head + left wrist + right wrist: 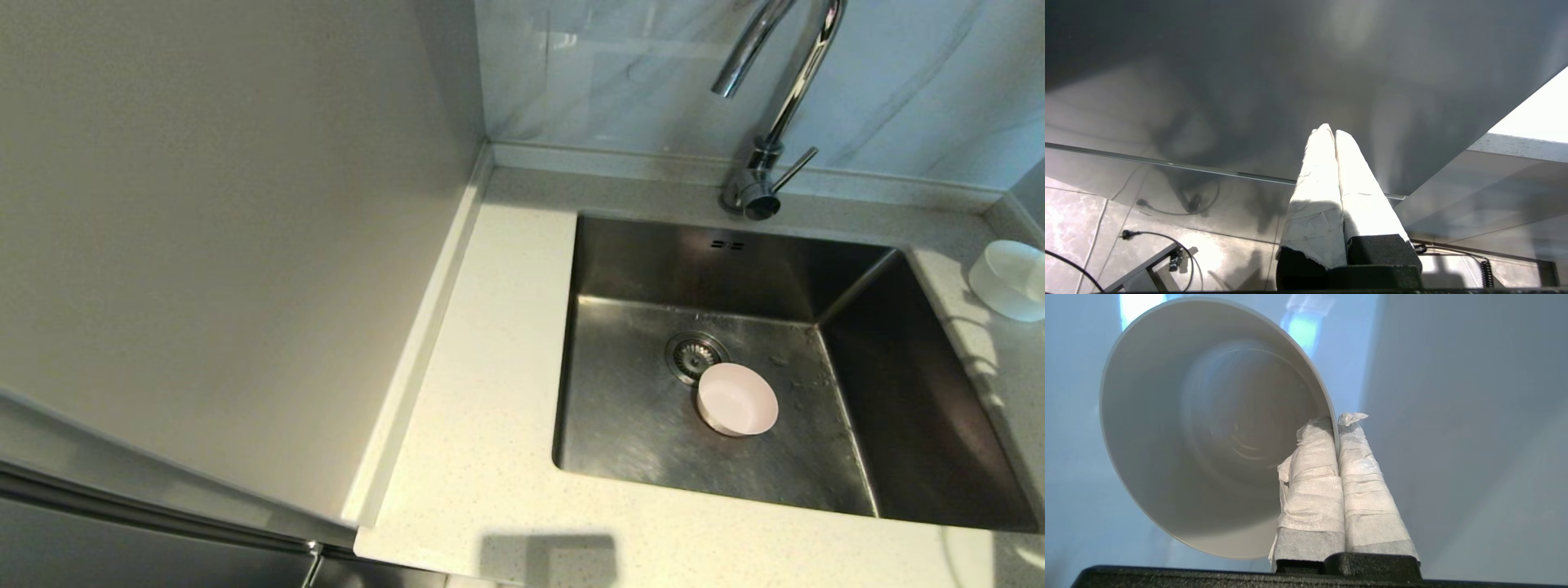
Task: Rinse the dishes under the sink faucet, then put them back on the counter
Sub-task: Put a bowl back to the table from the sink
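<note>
A pale pink bowl (pixel 737 398) sits upright on the floor of the steel sink (pixel 637 425), beside the drain strainer (pixel 695 354). The chrome faucet (pixel 784 90) rises behind the basin; no water shows. In the right wrist view my right gripper (pixel 1337 420) is shut on the rim of a white bowl (pixel 1208 428), held on edge with one finger inside and one outside. A tilted white bowl (pixel 1010 280) shows at the far right over the counter (pixel 490 367). My left gripper (pixel 1331 130) is shut on nothing, parked low by a grey panel. The third bowl is out of view.
A tall flat grey panel (pixel 229 245) walls off the left side of the counter. The marbled wall tile (pixel 620 73) stands behind the raised back edge. Below the left gripper lie floor tiles with cables (pixel 1163 212).
</note>
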Controlling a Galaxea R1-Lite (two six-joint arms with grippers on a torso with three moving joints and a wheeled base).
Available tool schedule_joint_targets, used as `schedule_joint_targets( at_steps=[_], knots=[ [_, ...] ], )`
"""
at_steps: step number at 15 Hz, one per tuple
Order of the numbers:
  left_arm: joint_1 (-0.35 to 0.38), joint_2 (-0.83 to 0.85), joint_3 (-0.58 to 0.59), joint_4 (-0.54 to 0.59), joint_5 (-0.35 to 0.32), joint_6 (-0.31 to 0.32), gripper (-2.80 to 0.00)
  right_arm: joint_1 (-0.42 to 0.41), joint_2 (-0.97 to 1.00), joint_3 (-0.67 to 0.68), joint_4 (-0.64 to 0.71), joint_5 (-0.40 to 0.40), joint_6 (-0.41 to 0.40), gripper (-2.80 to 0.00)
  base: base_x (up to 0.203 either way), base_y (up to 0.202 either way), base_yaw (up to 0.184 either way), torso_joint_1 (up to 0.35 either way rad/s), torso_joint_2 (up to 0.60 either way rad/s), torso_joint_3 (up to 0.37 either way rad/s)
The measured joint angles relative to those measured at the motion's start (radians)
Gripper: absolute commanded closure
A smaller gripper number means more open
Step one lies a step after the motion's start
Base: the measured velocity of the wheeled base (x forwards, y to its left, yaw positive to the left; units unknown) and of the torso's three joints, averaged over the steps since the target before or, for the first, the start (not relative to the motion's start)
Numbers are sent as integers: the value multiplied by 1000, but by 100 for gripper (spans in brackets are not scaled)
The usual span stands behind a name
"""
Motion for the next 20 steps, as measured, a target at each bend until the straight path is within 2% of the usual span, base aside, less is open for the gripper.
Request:
schedule_joint_targets(
  at_steps=[3,5,7,9,11,14,15,18,20],
  knots=[
    [0,0,0,0,0,0,0,-2,-39,-70,290,58,-1,0,0,0,0,0,0,0],
    [0,0,0,-1,-1,0,0,-20,-70,-221,613,74,-12,0,0,0,0,0,0,0],
    [0,0,0,0,0,0,0,-43,-97,-457,1030,84,-54,0,0,0,0,0,0,0],
    [0,0,0,0,0,0,0,-85,-109,-625,1438,74,-162,0,0,0,0,0,0,0],
    [0,0,0,0,0,0,0,-134,-115,-669,1765,59,-312,0,0,0,0,0,0,0],
    [0,0,0,0,0,0,0,-199,-119,-577,2023,50,-514,0,0,0,0,0,0,0],
    [0,0,0,0,0,0,0,-209,-114,-563,2062,49,-543,0,0,0,0,0,0,0],
    [0,0,0,0,0,0,0,-216,-86,-550,2068,57,-601,0,0,0,0,0,0,0],
    [0,0,0,0,0,1,0,-217,-64,-550,2065,58,-608,0,0,0,0,0,0,0]
  ],
)
